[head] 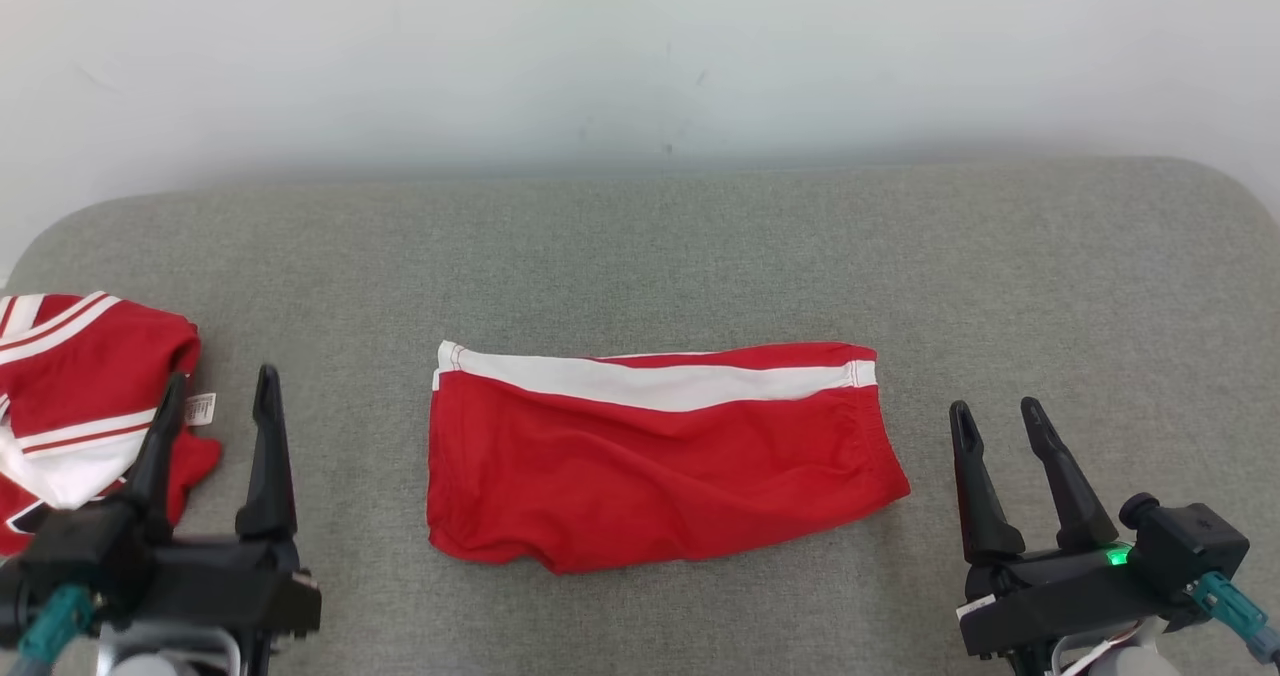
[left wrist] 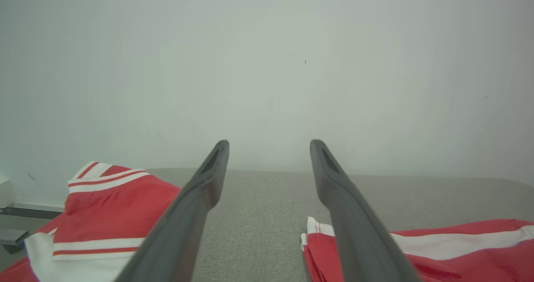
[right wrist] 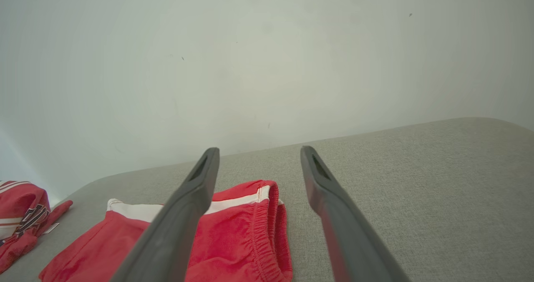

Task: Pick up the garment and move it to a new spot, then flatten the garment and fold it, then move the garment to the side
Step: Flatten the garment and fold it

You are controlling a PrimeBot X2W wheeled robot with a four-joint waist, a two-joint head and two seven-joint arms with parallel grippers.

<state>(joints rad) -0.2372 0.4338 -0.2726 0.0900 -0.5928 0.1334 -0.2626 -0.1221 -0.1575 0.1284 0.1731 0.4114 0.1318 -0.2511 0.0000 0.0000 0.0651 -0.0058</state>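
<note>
The garment [head: 650,466] is a pair of red shorts with a white band, folded into a flat rectangle in the middle of the grey table [head: 700,256]. Its left end [left wrist: 459,253] shows in the left wrist view and its elastic waist end [right wrist: 233,240] in the right wrist view. My left gripper [head: 220,381] stands open to the garment's left, apart from it, with nothing between its fingers [left wrist: 269,144]. Off the garment's right end my right gripper [head: 995,408] is open too and holds nothing [right wrist: 259,149].
A second red and white garment [head: 80,396] lies crumpled at the table's left edge, just left of my left gripper [left wrist: 108,207] [right wrist: 21,207]. A pale wall [head: 640,56] rises behind the table. The table's corners are rounded.
</note>
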